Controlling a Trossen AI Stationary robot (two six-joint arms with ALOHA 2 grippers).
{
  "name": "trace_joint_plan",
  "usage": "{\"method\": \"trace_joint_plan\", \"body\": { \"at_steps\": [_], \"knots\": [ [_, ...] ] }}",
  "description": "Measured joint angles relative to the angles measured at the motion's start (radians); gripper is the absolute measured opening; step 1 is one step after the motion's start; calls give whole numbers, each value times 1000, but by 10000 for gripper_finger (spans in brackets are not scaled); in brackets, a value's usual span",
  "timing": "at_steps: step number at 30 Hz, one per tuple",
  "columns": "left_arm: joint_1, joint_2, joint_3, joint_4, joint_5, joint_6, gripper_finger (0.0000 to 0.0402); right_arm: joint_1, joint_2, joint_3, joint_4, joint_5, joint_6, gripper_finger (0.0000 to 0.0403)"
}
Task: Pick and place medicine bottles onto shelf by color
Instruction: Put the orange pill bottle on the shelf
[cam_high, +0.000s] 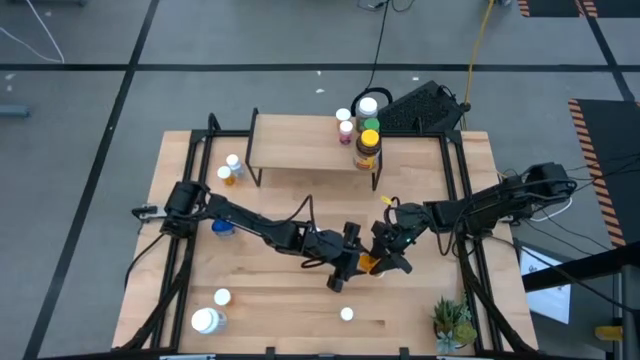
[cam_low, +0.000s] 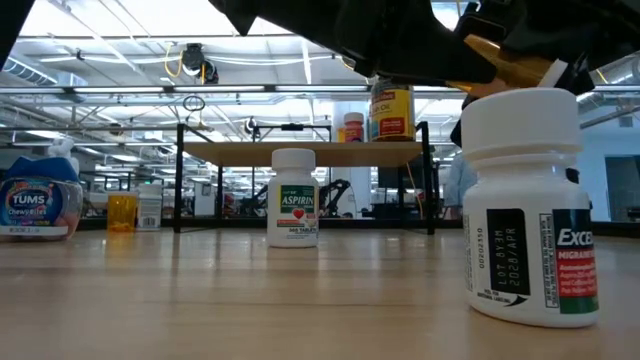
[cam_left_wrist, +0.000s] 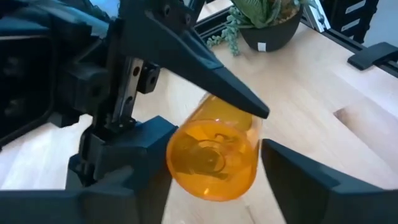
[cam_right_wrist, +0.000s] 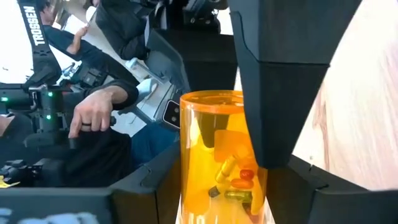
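**Orange bottle caught between two grippers at mid-table**

Wooden tabletop (cam_high: 290, 290) under a grey workshop floor carries the whole job, and the shelf (cam_high: 300, 141) at its far edge is the landmark for everything else.

Left of the shelf's near-left leg stand two small bottles (cam_high: 231, 170), not yet sorted. Well in front of the shelf, toward the table's near-left corner, sit a white jar (cam_high: 206, 320) and a white-capped bottle (cam_high: 221, 297); a blue bottle (cam_high: 222, 228) lies closer in, beside the left arm.

In front of the shelf's right end the two arms meet. The left gripper (cam_high: 345, 268) has its fingers spread on either side of an orange bottle (cam_left_wrist: 214, 158), which lies on its side, probably so it can be passed or turned. I judge the left fingers are not pressing it. The right gripper (cam_high: 390, 252) has its fingers closed against the same bottle's wall, pills showing through it in the right wrist view.

On the shelf's right end a cluster already stands: a white jar (cam_high: 367, 105), a green-lidded bottle (cam_high: 371, 125) and a yellow-lidded jar (cam_high: 368, 148), suggesting grouping by colour has begun.

Near the front-right corner, far from the shelf, a potted plant (cam_high: 452, 322) stays out of play.
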Motion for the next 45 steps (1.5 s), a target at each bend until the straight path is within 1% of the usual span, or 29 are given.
{"method": "trace_joint_plan", "body": {
  "at_steps": [3,5,10,14,16,18,19,21,24,26,27,30,33,36,38,41,43,45],
  "knots": [
    [0,-6,0,-4,4,-10,190,0,0,0,3,-1,-19,194],
    [0,-6,0,-2,3,-21,168,0,0,0,8,-1,-32,205],
    [15,-8,0,19,-10,-92,168,-1,-3,0,14,6,-88,228],
    [32,-10,0,21,-39,-173,178,-14,-32,-1,-7,10,-165,234],
    [36,-23,0,19,-54,-213,181,-20,-67,-1,-56,17,-223,234],
    [42,-38,0,12,-68,-257,181,-24,-114,1,-149,40,-310,233],
    [43,-48,0,4,-73,-276,180,-24,-142,1,-216,67,-351,233],
    [45,-74,0,-7,-88,-306,175,-23,-200,0,-344,158,-441,233],
    [32,-113,-1,-11,-135,-322,171,-24,-298,0,-503,334,-569,233],
    [21,-132,-14,11,-160,-324,171,-23,-351,0,-563,448,-650,233],
    [15,-141,-24,39,-169,-329,172,-22,-378,0,-581,492,-682,233],
    [6,-170,-85,136,-190,-354,174,-3,-442,-1,-561,586,-774,233],
    [30,-220,-183,260,-233,-429,173,34,-493,-1,-511,635,-856,233],
    [71,-262,-325,486,-238,-519,173,73,-518,-1,-415,640,-907,233],
    [93,-277,-429,684,-195,-559,174,95,-518,0,-335,640,-939,233],
    [124,-277,-550,971,-85,-645,177,116,-500,0,-164,665,-1015,233],
    [147,-268,-601,1094,-43,-705,177,126,-485,-1,-54,663,-1084,233],
    [165,-264,-630,1157,-8,-749,178,131,-453,0,83,660,-1153,233]
  ]
}}
